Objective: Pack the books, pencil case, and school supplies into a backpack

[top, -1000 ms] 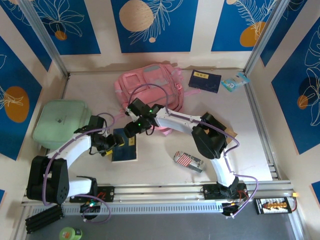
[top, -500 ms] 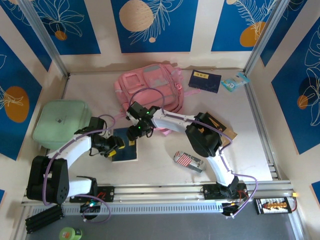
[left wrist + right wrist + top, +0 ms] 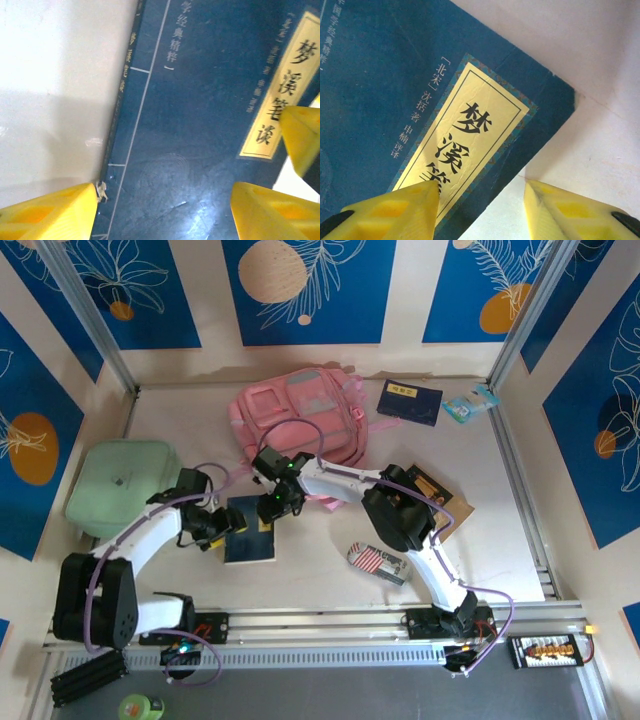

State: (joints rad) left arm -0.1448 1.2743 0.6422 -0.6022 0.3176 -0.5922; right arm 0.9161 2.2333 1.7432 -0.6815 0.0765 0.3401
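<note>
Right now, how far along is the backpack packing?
Done: nothing visibly in the backpack. In hand: left gripper and right gripper, both open, straddle edges of the navy book lying flat on the table. Left: that book, the far navy book, notebook, pencil case.

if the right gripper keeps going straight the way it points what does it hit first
Most likely the navy book: the right gripper points down at its labelled corner, one jaw over the book, the other over bare table. Depth is hard to judge.
</note>
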